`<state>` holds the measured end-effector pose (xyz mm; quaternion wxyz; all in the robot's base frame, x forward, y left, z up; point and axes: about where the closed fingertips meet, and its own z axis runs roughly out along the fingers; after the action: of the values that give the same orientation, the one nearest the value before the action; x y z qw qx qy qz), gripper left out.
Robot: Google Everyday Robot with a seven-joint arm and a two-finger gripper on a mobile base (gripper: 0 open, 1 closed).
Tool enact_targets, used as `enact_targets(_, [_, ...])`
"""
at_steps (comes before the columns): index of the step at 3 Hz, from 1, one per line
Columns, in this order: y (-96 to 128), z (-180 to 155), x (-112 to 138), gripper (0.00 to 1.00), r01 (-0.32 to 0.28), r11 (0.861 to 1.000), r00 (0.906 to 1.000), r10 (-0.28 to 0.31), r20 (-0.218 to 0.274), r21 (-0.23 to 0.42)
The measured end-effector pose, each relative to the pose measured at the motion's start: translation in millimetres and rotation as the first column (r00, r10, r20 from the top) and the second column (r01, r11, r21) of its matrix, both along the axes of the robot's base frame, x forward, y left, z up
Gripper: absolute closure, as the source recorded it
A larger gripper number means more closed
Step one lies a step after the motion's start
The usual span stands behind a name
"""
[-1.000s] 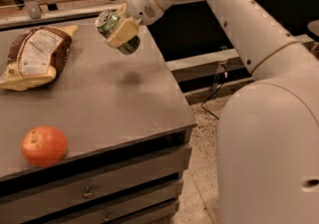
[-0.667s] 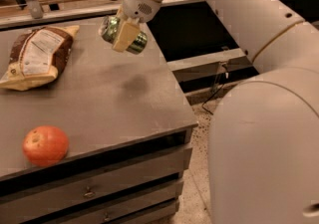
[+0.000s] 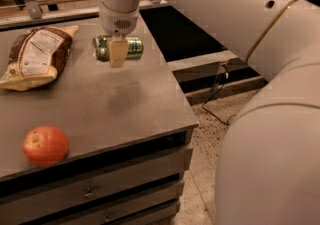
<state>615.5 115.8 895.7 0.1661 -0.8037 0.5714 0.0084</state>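
Note:
My gripper (image 3: 118,49) hangs over the middle of the grey tabletop (image 3: 120,104), shut on a green drink can (image 3: 131,47) that lies sideways between its fingers. A cream-coloured finger (image 3: 118,54) crosses the front of the can. The can is held above the surface, with its faint shadow below it. A brown chip bag (image 3: 35,56) lies to the left of the can. An orange-red apple (image 3: 45,145) rests near the table's front left edge. The white arm (image 3: 210,4) reaches in from the upper right.
The table has drawers (image 3: 95,194) along its front. Its right edge drops to a speckled floor (image 3: 210,169) with a black cable (image 3: 217,94). A dark shelf unit (image 3: 190,34) stands behind on the right. My white body (image 3: 270,159) fills the lower right.
The gripper has swung with the can, which now lies level and sideways instead of tilted. The arm reaches down more steeply from above. The bag and apple have stayed put.

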Motion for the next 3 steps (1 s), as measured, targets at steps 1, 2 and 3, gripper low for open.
enact_targets(1, [16, -13, -17, 0.59, -0.041, 0.996, 0.9988, 0.043, 0.024, -0.078])
enact_targets(2, [36, -25, -30, 0.35, -0.107, 0.99, 0.9942, 0.106, -0.018, -0.096])
enact_targets(3, [53, -33, -38, 0.12, -0.157, 0.983, 0.986, 0.152, -0.069, -0.09])
